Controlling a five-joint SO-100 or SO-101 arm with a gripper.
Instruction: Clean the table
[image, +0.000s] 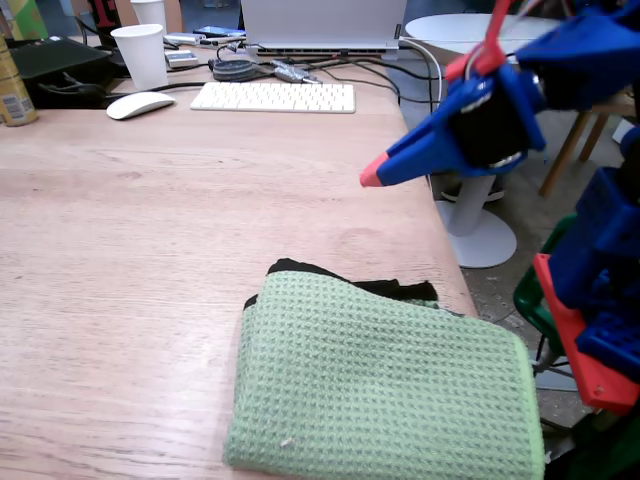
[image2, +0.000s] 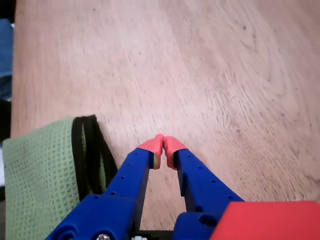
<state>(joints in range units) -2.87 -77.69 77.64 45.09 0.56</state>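
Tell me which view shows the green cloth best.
The fixed view: the whole folded green cloth lies on the table near its edge. The wrist view catches only one black-edged corner beside the gripper.

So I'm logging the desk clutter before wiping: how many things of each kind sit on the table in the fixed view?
Cloth: 1, green
Paper cups: 2
Keyboard: 1
Mouse: 1
Laptop: 1
Can: 1
Total: 7, small cable-side items at the table's far edge left uncounted.
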